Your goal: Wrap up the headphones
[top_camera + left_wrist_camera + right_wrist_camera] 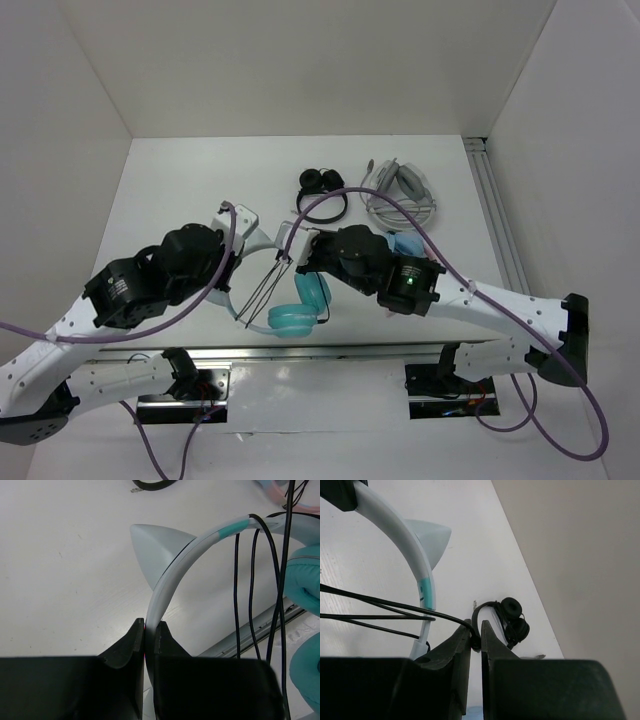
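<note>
— At the left gripper [149, 626]?
— Pinched shut on the white headband [161, 597], just below one pale pointed ear [155, 547].
— And at the right gripper [476, 630]?
— Closed thin on the black cable [395, 605], with several strands stretched across the band.
— Count of headphones?
— Three pairs on the table [170, 190], plus the teal pair held up in the air. Teal headphones [300, 308] between the two arms, near the front edge, round cups side by side. Small black pair [322, 183] farther back. Pale pair [402, 195] just beside that.
</note>
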